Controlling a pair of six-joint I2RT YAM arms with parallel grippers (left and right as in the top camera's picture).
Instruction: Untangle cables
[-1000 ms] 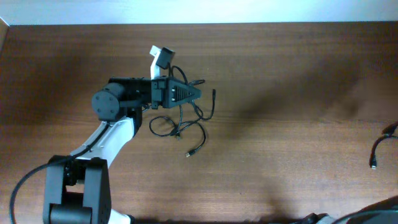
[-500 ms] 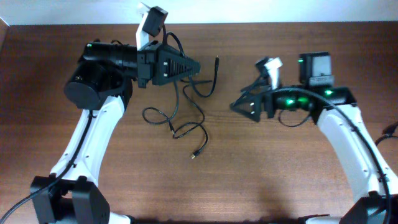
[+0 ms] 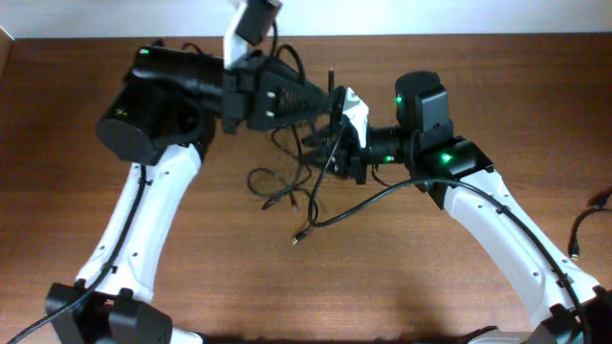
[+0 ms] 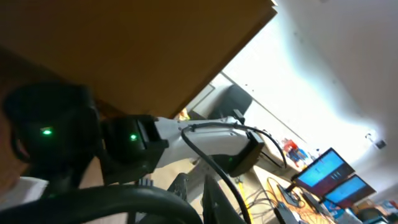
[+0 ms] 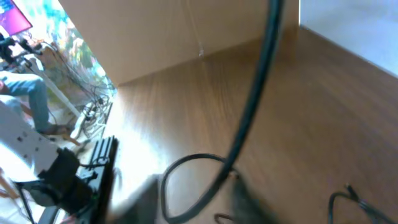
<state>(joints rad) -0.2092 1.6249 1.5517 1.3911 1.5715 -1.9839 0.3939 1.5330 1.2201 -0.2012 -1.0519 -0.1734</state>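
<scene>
- Overhead view: the left hand [image 3: 323, 101] looks pressed together on the cables [image 3: 287, 186]. Strands hang from its tip into a loose tangle lying on the desk [image 3: 478, 76] just beneath it.
- The bundle is probably held up so the loops fall apart and one strand can be picked out.
- The right hand [image 3: 330, 153] sits just beside the left hand's tip, in among the hanging strands. Cannot tell if it is spread or pinching, as it is too dark there.
- Wrist views: no fingers readable.
- Half a second ago the right hand was well apart from the tangle; now it is at it. The left hand has moved up.
- A second ago the right arm was absent.
</scene>
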